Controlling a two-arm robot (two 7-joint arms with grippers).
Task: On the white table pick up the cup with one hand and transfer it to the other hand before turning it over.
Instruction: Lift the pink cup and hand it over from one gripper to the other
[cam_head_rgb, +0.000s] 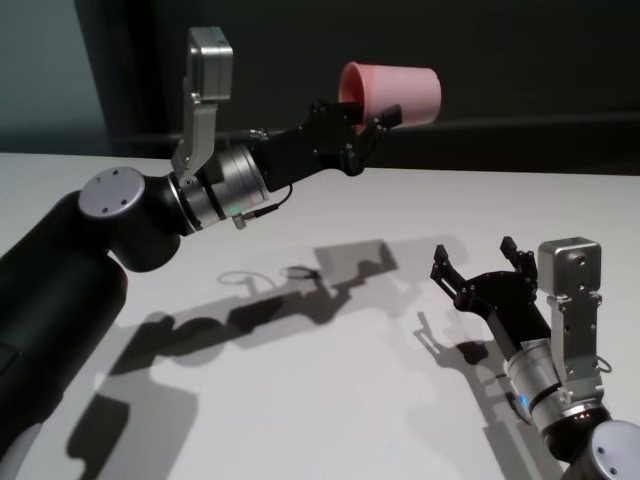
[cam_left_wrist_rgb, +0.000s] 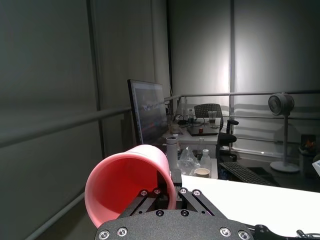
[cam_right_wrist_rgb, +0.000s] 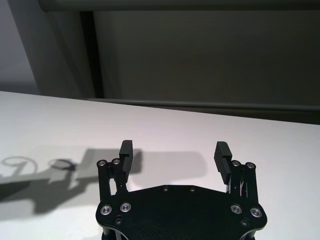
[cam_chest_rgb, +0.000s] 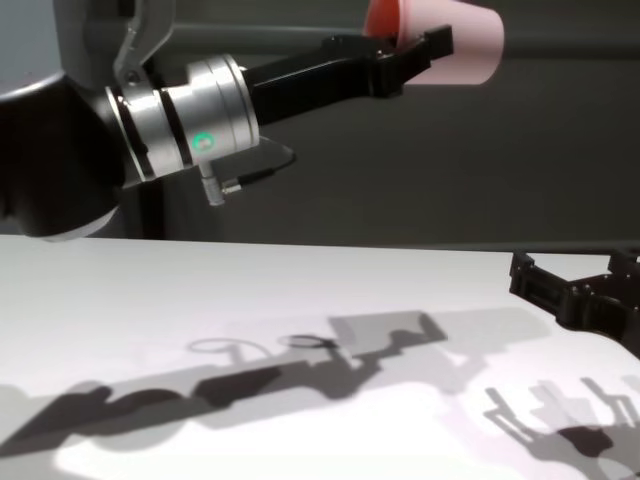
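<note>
The pink cup (cam_head_rgb: 392, 92) is held high above the white table (cam_head_rgb: 330, 400), lying on its side with its open rim toward my left arm and its base pointing away. My left gripper (cam_head_rgb: 370, 120) is shut on the cup's rim wall. In the left wrist view the cup (cam_left_wrist_rgb: 127, 187) shows its open mouth, with one finger (cam_left_wrist_rgb: 167, 192) pressed on the rim. In the chest view the cup (cam_chest_rgb: 455, 40) is at the top, in the left gripper (cam_chest_rgb: 415, 48). My right gripper (cam_head_rgb: 478, 262) is open and empty, low over the table at the right, well below the cup.
The arms cast dark shadows (cam_head_rgb: 290, 300) across the middle of the table. A dark wall (cam_head_rgb: 500, 150) runs behind the table's far edge. The right gripper also shows in the right wrist view (cam_right_wrist_rgb: 175, 152) and in the chest view (cam_chest_rgb: 578, 290).
</note>
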